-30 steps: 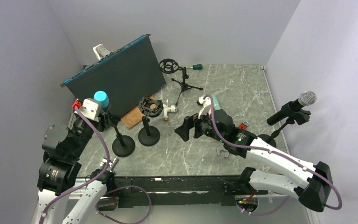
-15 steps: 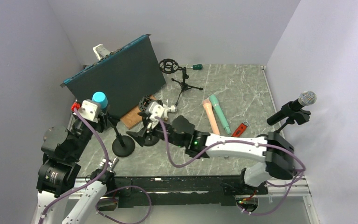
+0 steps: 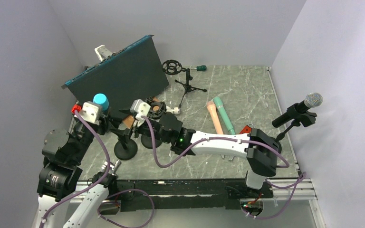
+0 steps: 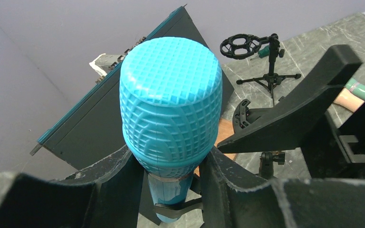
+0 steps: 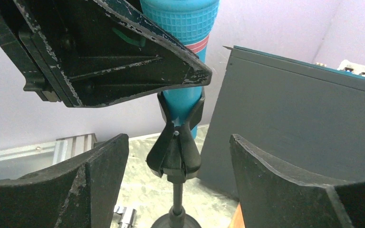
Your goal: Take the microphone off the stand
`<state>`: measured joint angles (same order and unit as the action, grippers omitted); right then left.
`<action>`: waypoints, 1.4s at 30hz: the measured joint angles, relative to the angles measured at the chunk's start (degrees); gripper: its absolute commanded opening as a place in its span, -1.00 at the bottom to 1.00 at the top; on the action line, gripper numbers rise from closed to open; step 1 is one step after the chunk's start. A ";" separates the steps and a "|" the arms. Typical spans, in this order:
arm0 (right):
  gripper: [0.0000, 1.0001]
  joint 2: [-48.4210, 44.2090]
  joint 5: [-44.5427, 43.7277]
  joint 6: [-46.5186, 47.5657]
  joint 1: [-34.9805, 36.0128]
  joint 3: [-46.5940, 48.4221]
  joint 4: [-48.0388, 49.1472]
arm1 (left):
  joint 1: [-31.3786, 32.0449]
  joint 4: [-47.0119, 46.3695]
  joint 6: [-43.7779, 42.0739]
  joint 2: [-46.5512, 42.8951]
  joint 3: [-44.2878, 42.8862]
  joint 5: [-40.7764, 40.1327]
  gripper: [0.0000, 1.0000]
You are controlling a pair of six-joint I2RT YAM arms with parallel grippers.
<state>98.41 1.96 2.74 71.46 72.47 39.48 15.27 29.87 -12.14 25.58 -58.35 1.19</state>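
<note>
Microphone (image 4: 170, 104), judged rigid, light and slick at the grille, stands upright in the stand clip (image 5: 175, 152); your left gripper (image 4: 168, 161) clamps its neck, your right gripper (image 5: 176, 142) gapes around the clip, so lift by the body.

A: Entry one, enclosure?
B: Three plain pale lavender surfaces: back wall (image 3: 195, 28), left wall (image 3: 14, 71), right wall (image 3: 342, 57).
A: Entry two, worktop (image 3: 247, 90)?
B: One grey-green marbled slab, pale veins, evenly lit, set between the side walls
</note>
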 measured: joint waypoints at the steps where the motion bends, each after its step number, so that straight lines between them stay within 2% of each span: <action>1: 0.61 0.44 0.07 -0.20 0.00 0.42 0.02 | 0.02 -0.02 0.00 0.00 0.00 0.00 -1.00; 8: 0.49 4.74 -0.39 -1.36 0.00 5.31 -2.27 | 0.13 -0.02 0.00 0.00 0.00 -0.02 -1.00; 16: 0.36 5.53 -3.43 -1.49 0.00 6.03 -5.66 | 0.22 -0.02 0.00 0.00 0.00 -0.04 -1.00; 27: 0.37 5.86 -4.68 -1.51 0.00 6.03 -6.47 | 0.37 -0.02 0.00 0.02 0.00 -0.48 -1.00; 28: 0.31 5.90 -4.70 -1.51 0.00 6.03 -6.49 | 0.37 -0.02 0.00 0.02 0.00 -0.52 -1.00; 29: 0.04 5.92 -4.70 -1.49 0.00 6.03 -6.49 | 0.37 -0.02 0.00 0.02 0.00 -0.55 -1.00; 30: -0.67 5.95 -4.70 -1.51 0.00 6.03 -6.49 | 0.37 -0.02 0.00 0.02 0.00 -0.59 -1.00; 31: -1.00 5.97 -4.42 -1.42 0.00 6.05 -6.54 | 0.39 -0.02 0.02 0.02 0.00 -0.66 -1.00; 42: -1.00 6.45 -5.53 -1.42 0.59 6.82 -7.39 | 0.50 -0.90 0.35 0.24 -0.74 -0.87 -1.00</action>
<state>104.86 -3.57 1.32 72.05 79.29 32.10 15.77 28.97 -11.79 25.82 -59.09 0.32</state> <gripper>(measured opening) 0.350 0.457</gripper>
